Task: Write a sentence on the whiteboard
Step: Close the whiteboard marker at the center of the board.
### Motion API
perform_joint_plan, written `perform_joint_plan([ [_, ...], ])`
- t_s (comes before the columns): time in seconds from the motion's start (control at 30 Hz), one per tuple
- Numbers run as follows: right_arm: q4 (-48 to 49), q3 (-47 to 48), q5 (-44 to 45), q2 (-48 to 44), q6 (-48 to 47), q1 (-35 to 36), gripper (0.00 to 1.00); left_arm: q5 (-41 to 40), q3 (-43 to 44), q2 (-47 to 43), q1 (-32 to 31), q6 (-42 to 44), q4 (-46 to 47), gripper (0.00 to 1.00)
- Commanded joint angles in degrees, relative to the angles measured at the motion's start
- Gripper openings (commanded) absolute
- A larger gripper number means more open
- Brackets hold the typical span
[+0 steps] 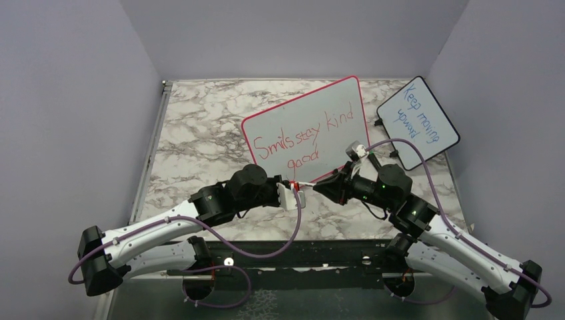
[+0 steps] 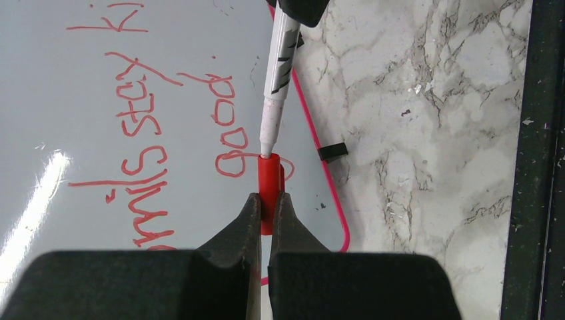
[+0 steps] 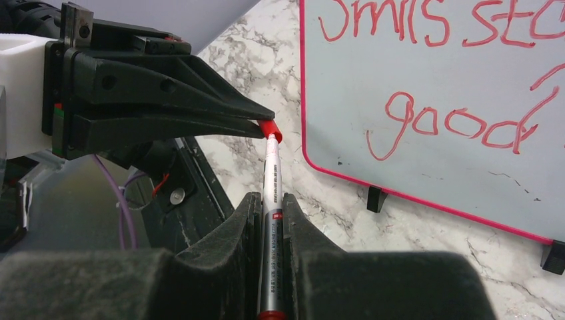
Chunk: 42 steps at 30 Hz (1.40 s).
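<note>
Our left fingers [image 2: 243, 227] are clamped on a short red plastic cap [image 2: 268, 175], holding it by its closed end with its mouth facing away. Our right fingers [image 3: 243, 227] are closed on the barrel of a slim white marker with grey print [image 3: 273, 193], gripping it well back from the writing end. The two meet nose to nose well above the counter: the marker's narrow tip sits at the mouth of the cap, and the nib itself is hidden. The pale neck behind the tip is fully exposed, so we judge the cap is barely started, not pressed home.

Just beyond the two arms stands the large white whiteboard with a red-pink frame, rounded corners and small black feet [image 1: 333, 100]. It rests on the grey-veined marble counter [image 1: 200, 127], lying across its middle at a slant. On it the red handwritten sentence [image 1: 293, 140] reads "Smils stay kind" with "good" beneath, and the strokes look complete. Further right, apart from it, lies a smaller black-framed board with blue handwriting [image 1: 418, 123], which plays no part here.

We judge the writing itself done. What is left, as far as we can see, is pushing marker and cap together until they seat, then setting the capped marker down.
</note>
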Motion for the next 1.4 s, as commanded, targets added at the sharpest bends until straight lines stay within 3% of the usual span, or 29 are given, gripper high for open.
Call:
perform_joint_plan([
  [0.0,2.15,1.21,-2.08,0.34,0.51,-0.23,0.01,3.27,-0.55,-0.84,-0.16,0.98,1.48,0.00],
  [1.37,0.33,0.21,0.93,-1.35,0.21,-0.22,0.01,1.54,-1.51,-1.26,-0.16,-1.98,4.49,0.00],
])
